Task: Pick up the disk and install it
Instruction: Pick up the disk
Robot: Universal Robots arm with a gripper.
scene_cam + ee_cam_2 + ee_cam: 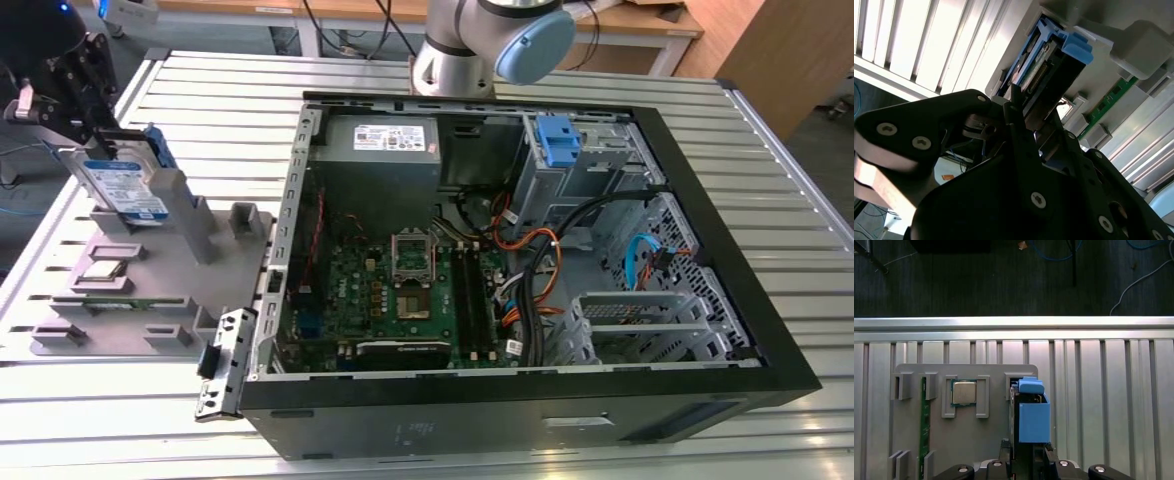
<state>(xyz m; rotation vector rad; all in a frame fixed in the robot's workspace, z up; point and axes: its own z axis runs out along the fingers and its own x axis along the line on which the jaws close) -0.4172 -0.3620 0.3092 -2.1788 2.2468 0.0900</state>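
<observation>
The disk (130,188), silver-grey with a blue-and-white label and blue side rails, stands tilted at the grey fixture plate (160,290) on the exterior view's left. My black gripper (94,148) sits at its upper end, shut on the disk. In the second wrist view the disk's connector end (1040,75) runs down between the gripper's (1036,114) two dark fingers. In the first wrist view the disk's blue rail (1033,417) rises from the gripper (1025,460), and its far end is at a slot of the fixture plate (989,440).
An open computer case (747,300) fills the middle and the exterior view's right, with a motherboard (400,290), cables and a drive cage holding a blue bracket (558,138). A grey power-supply box (387,150) sits at the back. A processor chip (963,392) and a memory stick (925,425) rest on the fixture.
</observation>
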